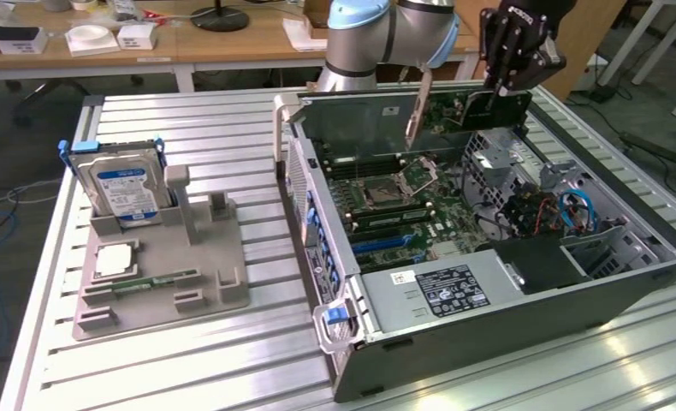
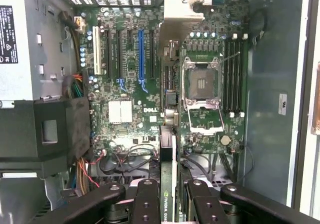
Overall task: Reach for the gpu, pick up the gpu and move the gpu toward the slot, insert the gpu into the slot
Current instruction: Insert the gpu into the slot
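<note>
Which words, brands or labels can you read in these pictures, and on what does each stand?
"DELL": on the motherboard.
"NVIDIA QUA", cut off by the picture's edge: on the gpu.
Too blurred to read: the power supply label, the hard drive label, the white case sticker.

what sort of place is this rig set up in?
Likely a robotics lab or workshop: a slotted aluminium table, an open PC case on it, the tool gripping the gpu, and cluttered wooden desks behind.
</note>
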`<state>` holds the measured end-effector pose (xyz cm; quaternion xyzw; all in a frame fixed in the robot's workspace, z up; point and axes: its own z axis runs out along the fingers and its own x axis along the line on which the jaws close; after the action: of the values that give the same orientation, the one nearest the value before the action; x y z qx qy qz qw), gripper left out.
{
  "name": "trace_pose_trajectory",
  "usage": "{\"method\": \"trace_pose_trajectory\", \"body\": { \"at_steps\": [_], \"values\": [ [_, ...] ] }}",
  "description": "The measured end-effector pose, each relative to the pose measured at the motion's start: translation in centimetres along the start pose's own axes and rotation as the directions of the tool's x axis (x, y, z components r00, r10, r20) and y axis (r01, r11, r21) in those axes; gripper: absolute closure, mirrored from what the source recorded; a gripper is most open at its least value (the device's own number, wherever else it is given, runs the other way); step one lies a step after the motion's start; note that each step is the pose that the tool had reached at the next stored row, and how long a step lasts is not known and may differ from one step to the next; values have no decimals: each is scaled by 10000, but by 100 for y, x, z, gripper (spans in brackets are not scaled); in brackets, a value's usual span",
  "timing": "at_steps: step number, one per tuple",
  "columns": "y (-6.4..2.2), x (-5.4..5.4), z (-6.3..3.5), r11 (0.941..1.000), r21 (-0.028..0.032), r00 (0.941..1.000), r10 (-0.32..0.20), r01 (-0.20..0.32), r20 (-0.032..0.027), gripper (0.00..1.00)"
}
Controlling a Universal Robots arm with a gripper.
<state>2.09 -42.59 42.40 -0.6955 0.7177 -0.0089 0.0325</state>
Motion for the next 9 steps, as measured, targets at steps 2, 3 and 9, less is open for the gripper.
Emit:
{"method": "trace_pose_trajectory", "body": {
  "at_steps": [2, 3, 9],
  "values": [
    [1, 4, 18, 10000, -1, 10000, -23, 23, 2, 75],
    [2, 5, 25, 10000, -1, 10000, -33, 33, 3, 75],
    [9, 12, 147, 9999, -113, 10000, -72, 72, -9, 75]
  ]
}}
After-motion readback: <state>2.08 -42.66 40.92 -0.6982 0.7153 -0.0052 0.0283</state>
